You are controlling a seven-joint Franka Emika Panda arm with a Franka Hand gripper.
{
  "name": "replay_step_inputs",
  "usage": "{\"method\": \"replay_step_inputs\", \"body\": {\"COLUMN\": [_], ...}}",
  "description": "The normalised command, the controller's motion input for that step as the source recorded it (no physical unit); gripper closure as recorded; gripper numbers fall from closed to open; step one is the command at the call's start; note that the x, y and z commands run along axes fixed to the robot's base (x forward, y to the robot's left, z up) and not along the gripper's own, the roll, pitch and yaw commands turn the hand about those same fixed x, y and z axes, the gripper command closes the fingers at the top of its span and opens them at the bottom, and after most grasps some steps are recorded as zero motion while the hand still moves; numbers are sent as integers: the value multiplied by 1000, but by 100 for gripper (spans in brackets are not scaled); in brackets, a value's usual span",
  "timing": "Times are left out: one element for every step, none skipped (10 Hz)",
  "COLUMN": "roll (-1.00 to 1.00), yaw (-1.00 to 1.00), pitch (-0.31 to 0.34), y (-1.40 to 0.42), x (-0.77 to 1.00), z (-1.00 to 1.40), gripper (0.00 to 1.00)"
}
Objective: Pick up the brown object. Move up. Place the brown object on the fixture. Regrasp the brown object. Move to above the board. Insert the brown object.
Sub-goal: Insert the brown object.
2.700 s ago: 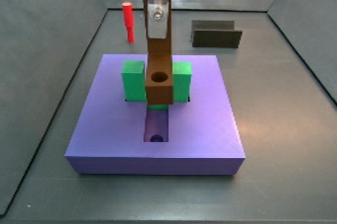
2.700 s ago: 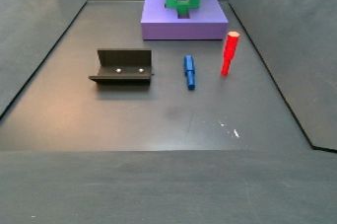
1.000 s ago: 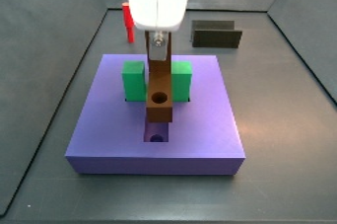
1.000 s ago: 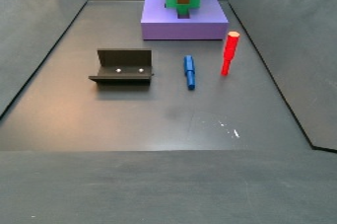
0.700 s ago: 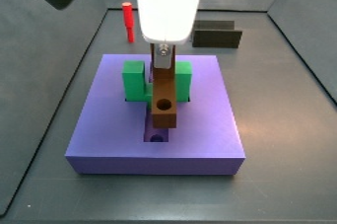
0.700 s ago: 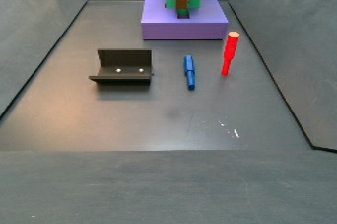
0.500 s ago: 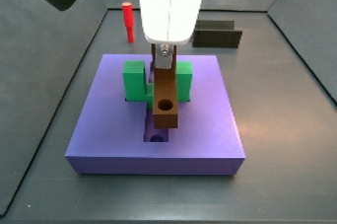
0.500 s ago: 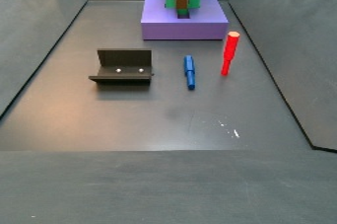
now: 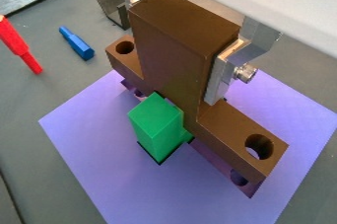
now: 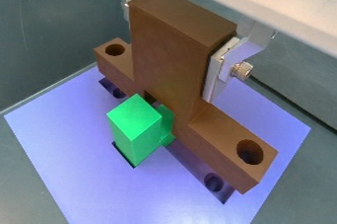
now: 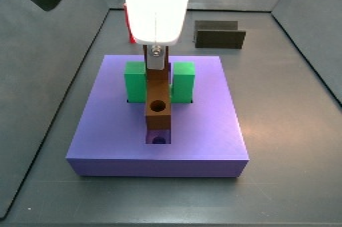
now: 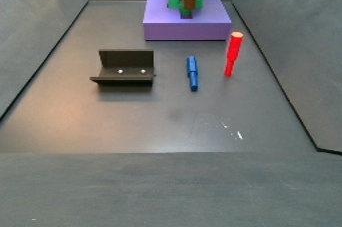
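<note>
My gripper [image 11: 156, 55] hangs over the purple board [image 11: 207, 136] and is shut on the brown object [image 11: 159, 111]. The brown object stands upright with its lower end still above the board's central groove, between the arms of the green block [image 11: 135, 83]. In both wrist views the silver fingers [image 9: 224, 72] [image 10: 222, 70] press flat on the brown object [image 9: 178, 55] [image 10: 168, 60], next to the green block [image 9: 160, 125] [image 10: 140, 123]. The fixture [image 12: 124, 68] stands bare on the floor, well away from the board [image 12: 167, 26].
A red peg [image 12: 233, 53] stands upright and a blue peg [image 12: 193, 72] lies flat on the floor beside the board. Both show in a wrist view, the red peg [image 9: 16, 42] and the blue peg [image 9: 73, 42]. Grey walls enclose the floor.
The gripper has come down with the brown object, whose lower end has sunk nearer to the groove but is still above it. Nothing else has moved.
</note>
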Motion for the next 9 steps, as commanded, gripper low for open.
{"method": "replay_step_inputs", "body": {"roll": [-130, -127, -89, -53, -66, -16, 0, 0, -104], "yaw": [0, 0, 0, 0, 0, 0, -6, -43, -183], "pitch": [0, 0, 0, 0, 0, 0, 0, 0, 0], "y": [0, 0, 0, 0, 0, 0, 0, 0, -43], "x": [111, 223, 157, 109, 146, 86, 0, -31, -109], "z": [-111, -177, -200, -197, -186, -209, -220, -123, -49], "gripper": [100, 100, 100, 100, 100, 100, 100, 100, 100]}}
